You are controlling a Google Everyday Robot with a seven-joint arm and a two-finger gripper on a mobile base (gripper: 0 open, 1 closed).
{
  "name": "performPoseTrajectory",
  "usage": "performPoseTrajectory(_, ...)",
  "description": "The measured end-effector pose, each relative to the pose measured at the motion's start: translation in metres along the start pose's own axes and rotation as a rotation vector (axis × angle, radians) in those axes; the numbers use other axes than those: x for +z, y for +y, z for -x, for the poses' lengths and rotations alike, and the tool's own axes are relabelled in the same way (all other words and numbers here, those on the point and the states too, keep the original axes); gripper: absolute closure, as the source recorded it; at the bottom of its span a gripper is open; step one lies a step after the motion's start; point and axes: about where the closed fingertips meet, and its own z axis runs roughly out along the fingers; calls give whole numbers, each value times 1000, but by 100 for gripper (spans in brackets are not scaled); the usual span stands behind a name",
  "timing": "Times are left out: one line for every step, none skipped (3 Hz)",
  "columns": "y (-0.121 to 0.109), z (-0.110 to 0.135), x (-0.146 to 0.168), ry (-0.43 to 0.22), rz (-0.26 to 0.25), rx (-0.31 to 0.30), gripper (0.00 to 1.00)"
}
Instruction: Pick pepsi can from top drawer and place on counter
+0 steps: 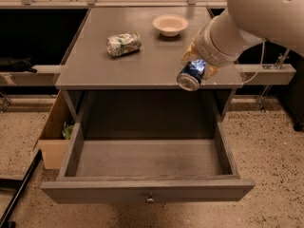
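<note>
Camera view looks down on the desk from the front. gripper (200, 64) sits at the front edge of the counter (142, 68), close to the front right corner, coming off a fat white arm (247, 18) that enters from the upper right. Claw is clamped on the pepsi can (191, 75): yellowish fingers (189, 57) press on either side of the blue body. Can is tilted, silver end pointing down and toward the camera, and that end hangs out past the front edge. Cannot tell if the can touches the desk top or is just above it

top drawer (147, 190) is pulled fully out toward the camera under the front edge, grey floor and side walls showing, small metal knob (150, 199) at the middle of the front panel. Pepsi can is above and behind the drawer's back right part, not in it

On the counter: dented green-and-white can (123, 43) lying on its side in the left half, toward the back; pale bowl (170, 24) upright near the back edge, right of centre. Both well apart from the gripper

Tan cardboard box (53, 137) stands on the speckled floor against the desk's left side, something green inside it
</note>
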Motion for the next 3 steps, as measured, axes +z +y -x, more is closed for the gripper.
performPoseTrajectory(-26, -50, 29, 8, -20, 8, 100)
performPoseTrajectory(-26, -50, 29, 8, -21, 8, 100)
performPoseTrajectory(-20, -42, 18, 20, -11, 13, 100)
